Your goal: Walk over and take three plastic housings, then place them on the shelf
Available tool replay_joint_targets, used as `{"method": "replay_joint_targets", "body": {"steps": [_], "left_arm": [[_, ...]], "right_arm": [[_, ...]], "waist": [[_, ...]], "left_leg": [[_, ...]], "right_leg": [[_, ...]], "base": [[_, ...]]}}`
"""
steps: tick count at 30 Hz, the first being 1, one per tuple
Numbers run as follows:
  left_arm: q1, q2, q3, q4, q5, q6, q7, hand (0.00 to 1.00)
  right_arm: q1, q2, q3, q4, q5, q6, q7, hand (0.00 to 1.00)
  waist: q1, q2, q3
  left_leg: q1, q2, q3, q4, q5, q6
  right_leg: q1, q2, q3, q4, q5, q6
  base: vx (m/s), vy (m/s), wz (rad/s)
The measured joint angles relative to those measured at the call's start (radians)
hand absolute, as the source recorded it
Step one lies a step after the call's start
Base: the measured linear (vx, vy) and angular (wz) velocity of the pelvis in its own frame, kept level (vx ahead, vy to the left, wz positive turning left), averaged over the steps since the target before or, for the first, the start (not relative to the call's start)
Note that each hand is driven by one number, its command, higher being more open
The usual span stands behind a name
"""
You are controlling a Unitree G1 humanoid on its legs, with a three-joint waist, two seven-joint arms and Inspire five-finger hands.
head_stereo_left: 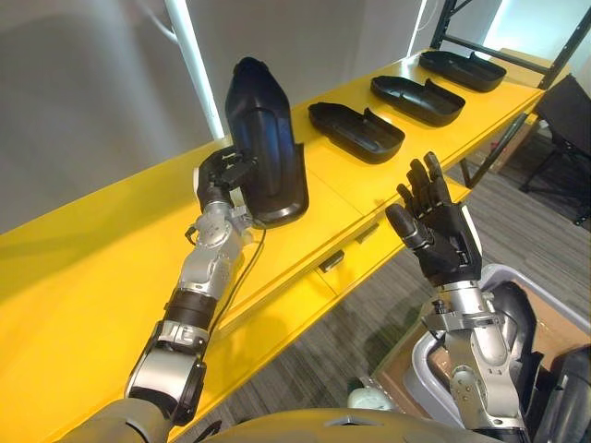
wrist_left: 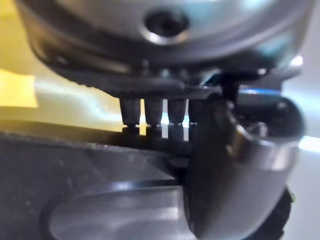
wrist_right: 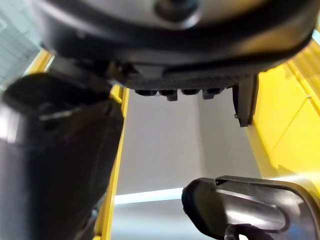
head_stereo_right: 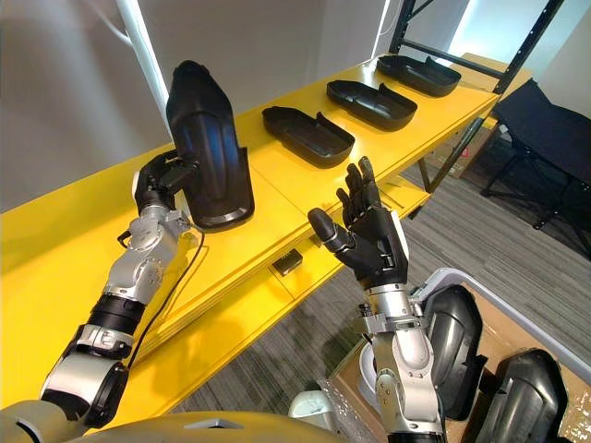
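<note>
**Housing upright in left hand's grip**

The left hand (head_stereo_left: 220, 177) is curled round the housing (head_stereo_left: 270, 138), whose long axis rises above the fingers, its base above the shelf (head_stereo_left: 83, 277). The right hand (head_stereo_left: 445, 235), fingers spread, hovers well apart.

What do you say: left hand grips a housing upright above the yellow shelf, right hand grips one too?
Wrong on the right hand: it is open and empty, fingers straight, in the left eye view. The left hand does grip the upright housing above the yellow shelf.
</note>
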Motion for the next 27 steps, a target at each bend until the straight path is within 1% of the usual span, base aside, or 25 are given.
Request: {"method": "replay_joint_targets", "body": {"steps": [2, 5, 7, 10, 11, 14, 15, 18, 20, 21, 27], "left_arm": [[-0.029, 0.000, 0.004, 0.048, 0.000, 0.000, 0.020, 0.00], [-0.054, 0.000, 0.019, 0.093, -0.005, 0.001, 0.024, 0.00], [-0.070, 0.000, 0.025, 0.114, -0.019, 0.014, 0.017, 0.00], [-0.078, -0.007, 0.021, 0.139, -0.078, 0.025, -0.020, 0.00], [-0.078, -0.019, 0.011, 0.145, -0.098, 0.043, -0.027, 0.00], [-0.077, -0.046, -0.026, 0.183, -0.145, 0.045, -0.030, 0.00], [-0.077, -0.063, -0.034, 0.207, -0.173, 0.041, -0.019, 0.00], [-0.078, -0.073, -0.050, 0.217, -0.178, 0.013, 0.030, 0.00], [-0.078, -0.081, -0.050, 0.223, -0.176, -0.005, 0.047, 0.00], [-0.079, -0.086, -0.051, 0.232, -0.170, -0.007, 0.065, 0.00], [-0.088, -0.098, -0.052, 0.255, -0.129, -0.008, 0.111, 0.00]], "right_arm": [[0.000, 0.000, 0.006, 0.001, 0.000, 0.000, 0.007, 1.00], [0.001, 0.000, 0.010, 0.001, 0.000, 0.000, 0.021, 1.00], [0.001, 0.000, 0.013, 0.003, 0.000, 0.000, 0.021, 1.00], [0.002, 0.000, 0.027, 0.003, 0.000, -0.001, 0.021, 1.00], [0.004, 0.000, 0.034, 0.003, -0.001, -0.001, 0.021, 1.00], [0.004, 0.000, 0.045, 0.003, -0.001, -0.001, 0.022, 1.00], [0.004, 0.000, 0.049, 0.004, -0.001, -0.001, 0.023, 1.00], [0.004, 0.000, 0.050, 0.004, -0.001, -0.001, 0.022, 1.00], [0.004, 0.000, 0.049, 0.004, -0.001, -0.002, 0.018, 1.00], [0.004, 0.000, 0.050, 0.004, -0.001, -0.002, 0.017, 1.00], [0.004, 0.000, 0.061, 0.015, -0.001, -0.002, 0.014, 1.00]], "waist": [[-0.006, 0.002, 0.000], [-0.016, 0.007, -0.001], [-0.018, 0.009, -0.001], [-0.022, 0.011, -0.001], [-0.022, 0.011, -0.001], [-0.021, 0.011, -0.001], [-0.021, 0.011, -0.001], [-0.023, 0.011, -0.001], [-0.023, 0.011, -0.001], [-0.023, 0.010, -0.002], [-0.028, 0.002, -0.004]], "left_leg": [[-0.001, 0.001, 0.001, -0.002, 0.002, 0.000], [-0.003, 0.000, 0.007, -0.002, 0.003, 0.000], [-0.004, 0.000, 0.012, -0.002, 0.005, 0.001], [-0.006, -0.001, 0.017, -0.002, 0.009, 0.002], [-0.005, -0.001, 0.017, -0.002, 0.010, 0.002], [-0.004, -0.001, 0.015, -0.003, 0.011, 0.003], [-0.003, -0.001, 0.015, -0.003, 0.012, 0.004], [0.001, -0.001, 0.016, -0.003, 0.013, 0.004], [0.001, 0.000, 0.016, -0.003, 0.014, 0.005], [0.001, 0.000, 0.016, -0.004, 0.015, 0.005], [0.004, 0.000, 0.018, -0.004, 0.016, 0.005]], "right_leg": [[-0.002, 0.001, 0.001, -0.001, 0.001, 0.000], [-0.008, 0.001, 0.007, -0.002, 0.004, 0.002], [-0.011, 0.002, 0.012, -0.006, 0.009, 0.002], [-0.010, 0.003, 0.017, -0.019, 0.019, 0.003], [-0.010, 0.003, 0.017, -0.019, 0.020, 0.003], [-0.001, 0.002, 0.021, -0.036, 0.027, 0.004], [0.001, 0.002, 0.021, -0.036, 0.028, 0.004], [0.003, 0.002, 0.024, -0.037, 0.028, 0.004], [0.004, 0.003, 0.025, -0.042, 0.030, 0.006], [0.005, 0.003, 0.026, -0.048, 0.033, 0.006], [0.005, 0.002, 0.028, -0.049, 0.034, 0.006]], "base": [[0.00, 0.000, 0.00], [0.00, 0.000, -0.06], [0.00, 0.002, -0.08], [0.00, -0.002, -0.04], [0.00, 0.000, 0.00], [0.00, 0.000, 0.00], [0.00, 0.000, 0.00], [-0.01, -0.001, -0.02], [-0.01, -0.006, -0.04], [0.00, 0.000, 0.00], [0.00, 0.000, 0.00]]}}
